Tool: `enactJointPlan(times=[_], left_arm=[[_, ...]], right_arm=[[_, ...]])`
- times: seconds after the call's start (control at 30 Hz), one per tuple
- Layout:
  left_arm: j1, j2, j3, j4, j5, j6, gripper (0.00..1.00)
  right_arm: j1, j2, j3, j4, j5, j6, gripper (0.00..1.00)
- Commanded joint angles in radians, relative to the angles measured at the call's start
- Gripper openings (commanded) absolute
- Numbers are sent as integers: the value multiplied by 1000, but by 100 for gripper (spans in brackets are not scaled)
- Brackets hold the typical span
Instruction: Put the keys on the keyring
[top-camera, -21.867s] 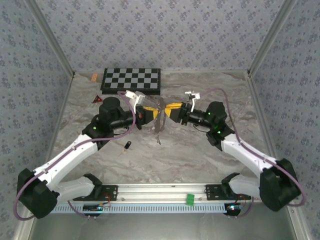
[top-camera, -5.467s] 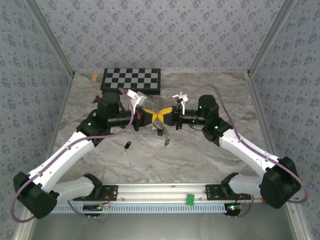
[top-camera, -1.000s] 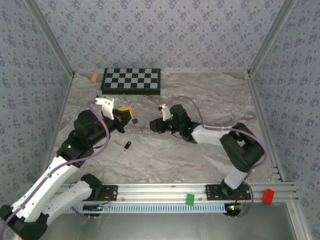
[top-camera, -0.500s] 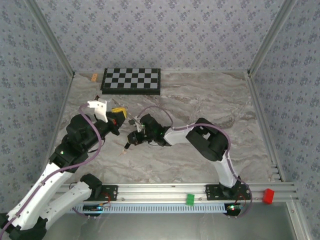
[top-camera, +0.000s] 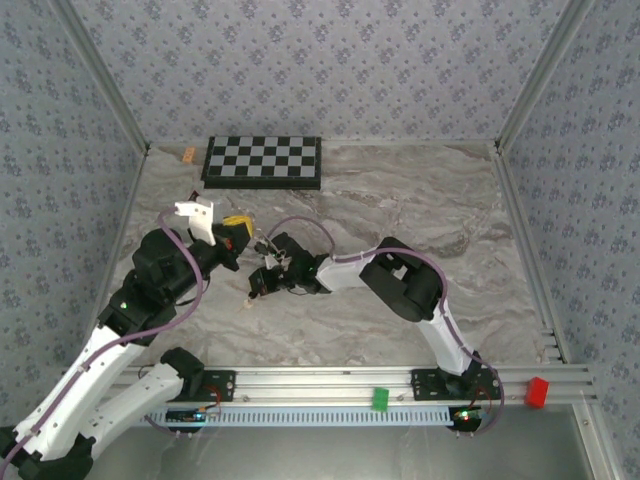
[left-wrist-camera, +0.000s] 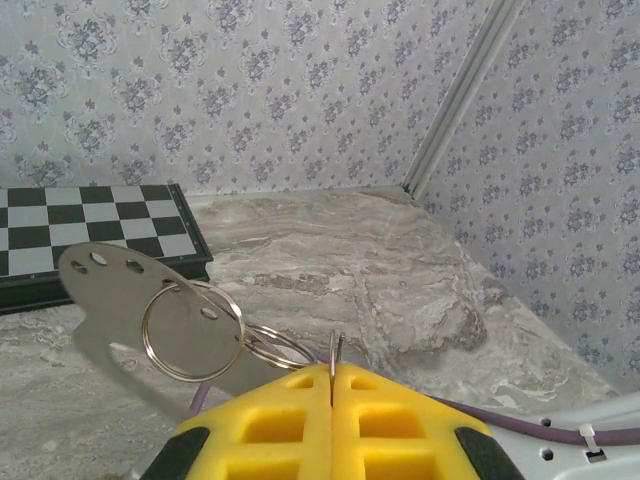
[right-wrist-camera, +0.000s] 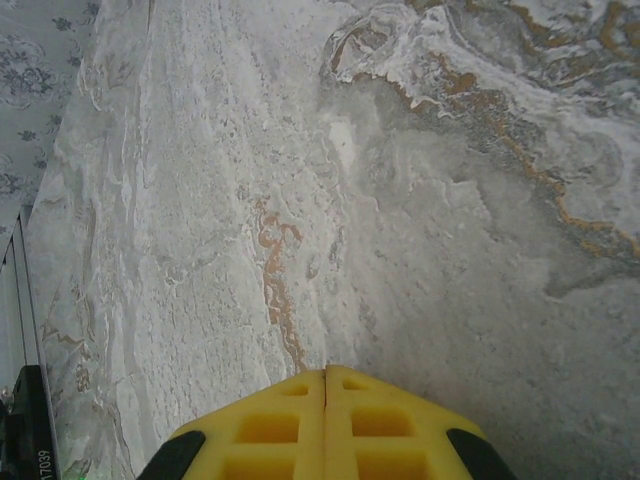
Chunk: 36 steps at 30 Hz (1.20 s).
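My left gripper (left-wrist-camera: 332, 368) is shut on the keyring (left-wrist-camera: 333, 346), a thin silver wire loop seen edge-on between the yellow fingertips. Linked to it are a small ring (left-wrist-camera: 283, 345), a larger ring (left-wrist-camera: 144, 331) and a flat silver tag (left-wrist-camera: 105, 295) with holes. From above, the left gripper (top-camera: 240, 222) hovers left of centre. My right gripper (top-camera: 258, 288) reaches far left, low over the marble, just below the left one. Its jaws (right-wrist-camera: 326, 372) are shut and nothing sticks out between them. Only a key's end shows, on the marble at the right fingertips; the right gripper covers the spot where one lay.
A chessboard (top-camera: 263, 160) lies at the back left, also seen from the left wrist (left-wrist-camera: 60, 225). A small orange piece (top-camera: 188, 155) sits beside it. A red block (top-camera: 537, 391) and a green block (top-camera: 380, 399) rest on the front rail. The right arm's elbow (top-camera: 405, 285) stands mid-table.
The right arm has swung left and down onto the spot where the loose key lay, and its jaws have closed. The left arm has drawn back slightly left, still gripping the ring.
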Motion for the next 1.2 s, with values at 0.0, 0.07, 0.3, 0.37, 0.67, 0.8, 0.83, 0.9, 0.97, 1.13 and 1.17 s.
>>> enactJointPlan(times=[0.0,0.07,0.3,0.37,0.67,0.8,0.83,0.9,0.97,1.13,1.17], left_arm=[[6,-17,23,20,0,11,0],[6,-14,22,26,3,11,0],[6,8,22,36,19,5,0],[6,15,22,41,27,2,0],[5,55,22,57,53,-7,0],[6,70,18,64,64,-12,0],[4,76,17,68,69,-15,0],[3,89,13,78,85,-19,0],[3,108,5,95,104,-26,0],[-15,175,-45,183,157,-53,0],[-26,190,-51,194,160,-51,0]], right_arm=[[-21,0,-63,-102,61,27,3],[-30,-20,-116,-112,85,30,3],[-96,-124,-280,-112,169,54,0],[-113,-152,-313,-124,190,54,0],[-246,-312,-531,-130,293,121,0],[-302,-416,-630,-132,340,136,0],[-314,-447,-647,-151,357,140,0],[-343,-497,-676,-195,376,148,0],[-377,-544,-701,-236,386,164,0],[-441,-672,-775,-312,408,172,0],[-446,-700,-789,-317,413,164,0]])
